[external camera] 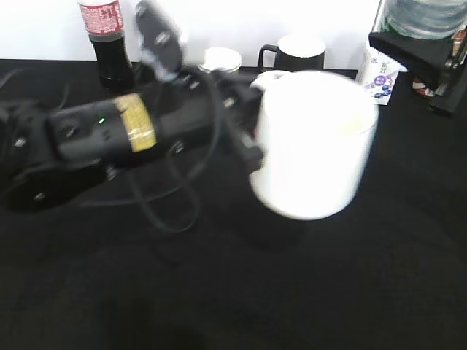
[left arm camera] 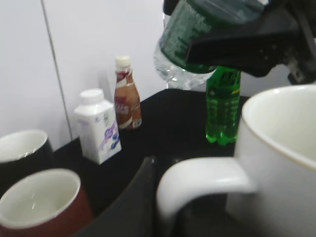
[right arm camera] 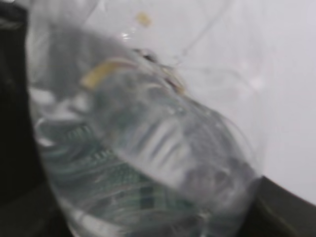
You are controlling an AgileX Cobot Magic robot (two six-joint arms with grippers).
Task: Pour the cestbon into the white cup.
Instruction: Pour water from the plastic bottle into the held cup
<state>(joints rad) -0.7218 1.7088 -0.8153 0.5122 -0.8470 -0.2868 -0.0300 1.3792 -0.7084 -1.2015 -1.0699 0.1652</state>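
The white cup (external camera: 314, 146) is lifted off the table and blurred. My left gripper (external camera: 244, 127) is shut on its handle (left arm camera: 197, 180); one dark jaw shows beside the handle in the left wrist view (left arm camera: 160, 197). The cestbon (external camera: 427, 16) is held high at the top right by my right gripper (external camera: 419, 51), which is shut on it. In the left wrist view the tilted cestbon (left arm camera: 190, 34) hangs above and behind the cup's rim (left arm camera: 276, 133), gripped by the right gripper (left arm camera: 247, 44). The cestbon (right arm camera: 143, 148) fills the right wrist view; the dark jaws show at the bottom corners there.
A cola bottle (external camera: 103, 40), a small cup (external camera: 220, 60), a black mug (external camera: 295, 52) and a white carton (external camera: 381, 73) line the back. The left wrist view also shows a red-brown mug (left arm camera: 42, 205), a brown drink bottle (left arm camera: 126, 94) and a green bottle (left arm camera: 223, 106).
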